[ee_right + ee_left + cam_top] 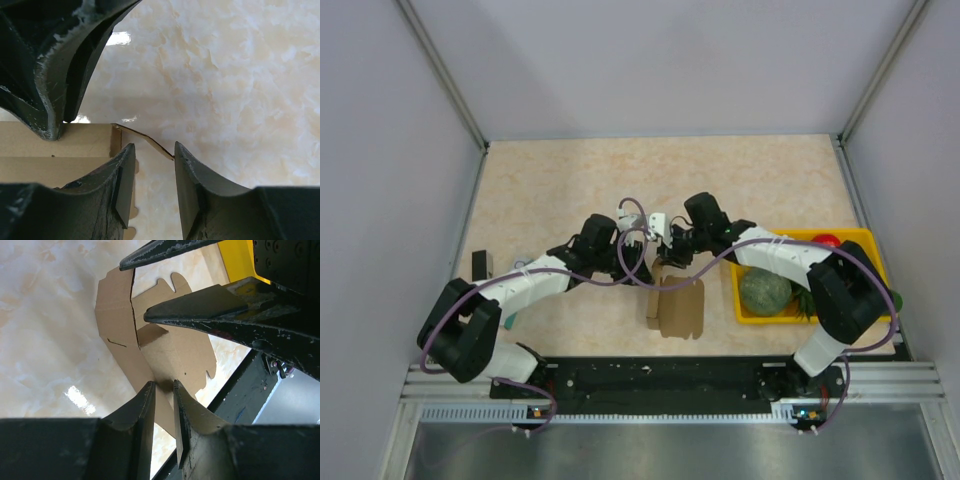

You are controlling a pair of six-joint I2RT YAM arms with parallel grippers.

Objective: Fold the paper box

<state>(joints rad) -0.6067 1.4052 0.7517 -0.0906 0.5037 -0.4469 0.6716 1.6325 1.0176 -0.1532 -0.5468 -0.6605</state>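
We see the paper box (677,308) lying on the counter (550,190) near its front edge, between the two arms and just left of the yellow tray (865,237), not touching it. It is a brown die-cut sheet, mostly flat, with one side panel raised along a crease. Both arms reach in over its far edge.

In the left wrist view, the left end effector (163,386) has its jaws drawn close together around the folded edge, with cardboard between the fingers (146,412), so we read it as gripping the box. In the right wrist view, the right end effector (154,146) has its jaws apart and nothing clamped, and a thin flap edge sits just beyond its tips. A green round fruit (765,291) sits in the tray.
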